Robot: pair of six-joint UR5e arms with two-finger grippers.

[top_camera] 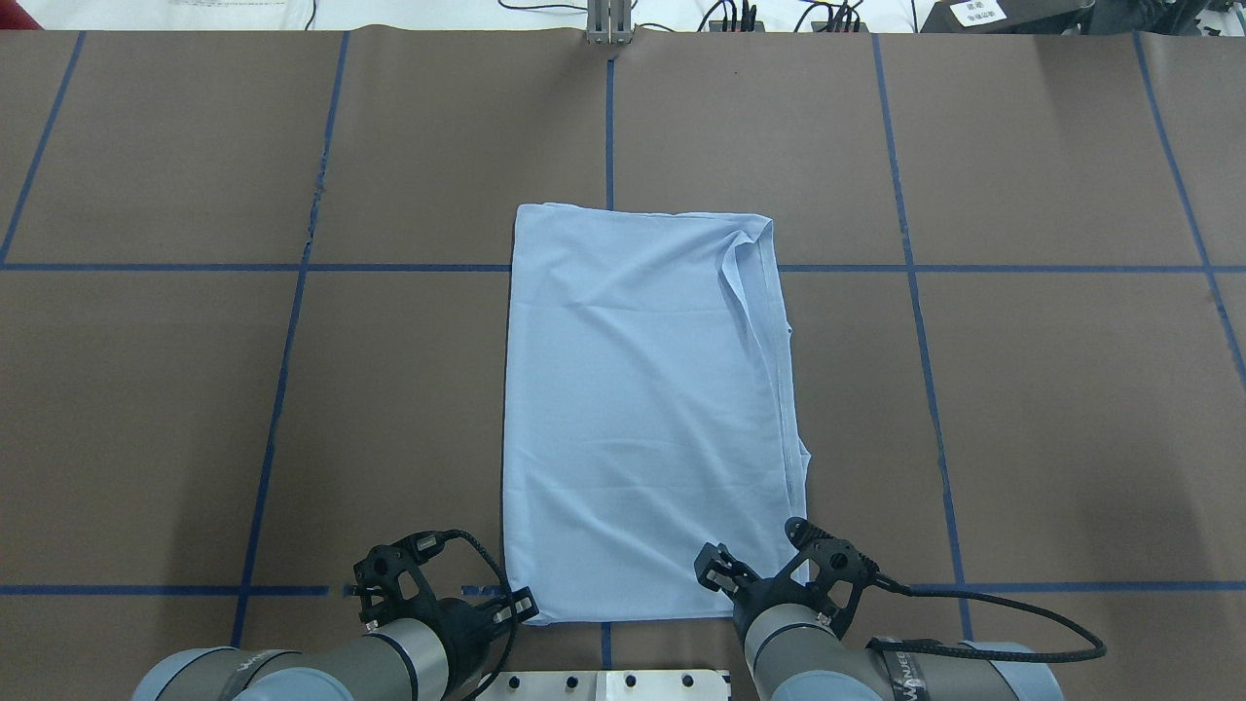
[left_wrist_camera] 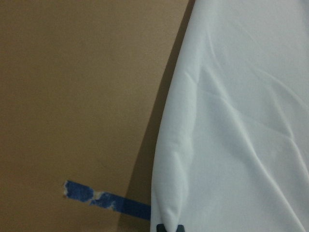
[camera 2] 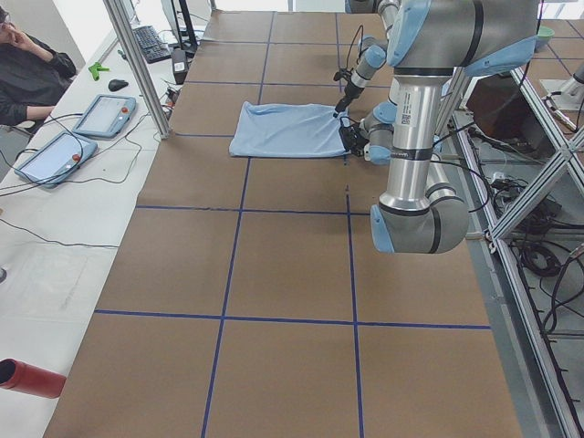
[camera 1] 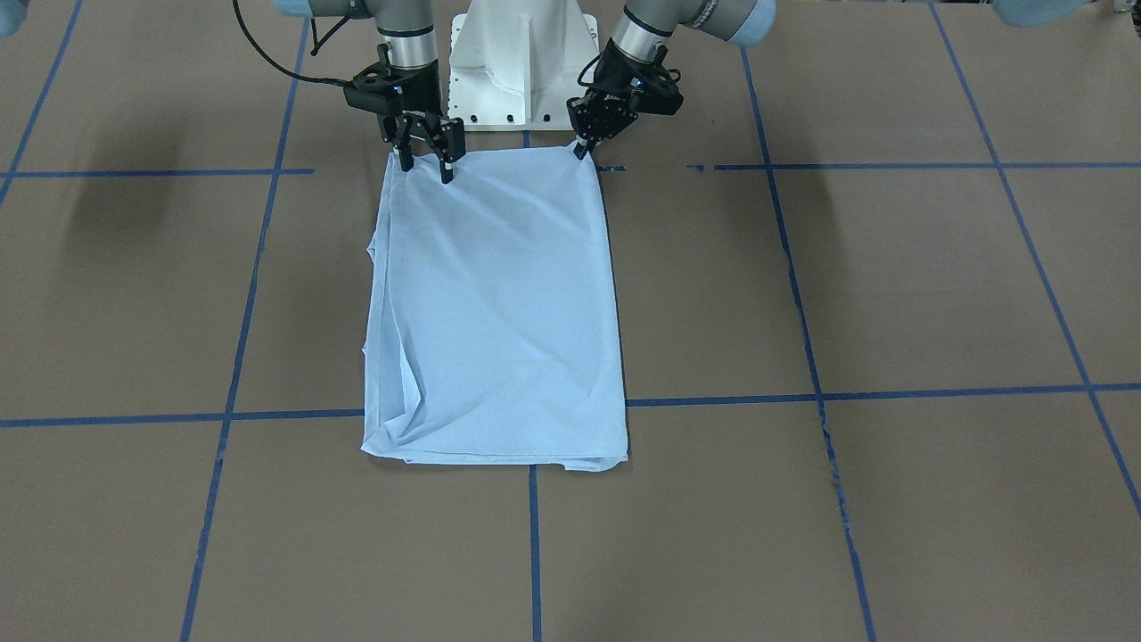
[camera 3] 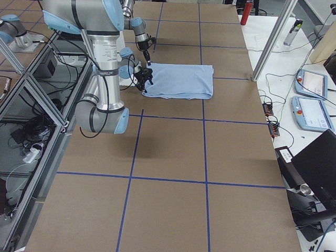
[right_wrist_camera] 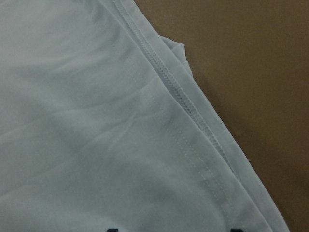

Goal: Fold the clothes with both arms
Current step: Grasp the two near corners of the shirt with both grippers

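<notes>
Nearest the white base (camera 1: 521, 62), left gripper (camera 1: 584, 152) fingers pinch one T-shirt (camera 1: 499, 303) corner; right gripper (camera 1: 426, 166) fingers spread at the other.

The brown paper-covered counter (top_camera: 973, 389) is marked into large squares by strips of blue tape (top_camera: 280, 389). A light blue fabric T-shirt (top_camera: 642, 409), folded to a long rectangle, lies flat near its middle, over a crossing of tape lines.

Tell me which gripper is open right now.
The right gripper: its fingers stand spread at one T-shirt corner, while the left gripper is pinched shut on the other.
</notes>
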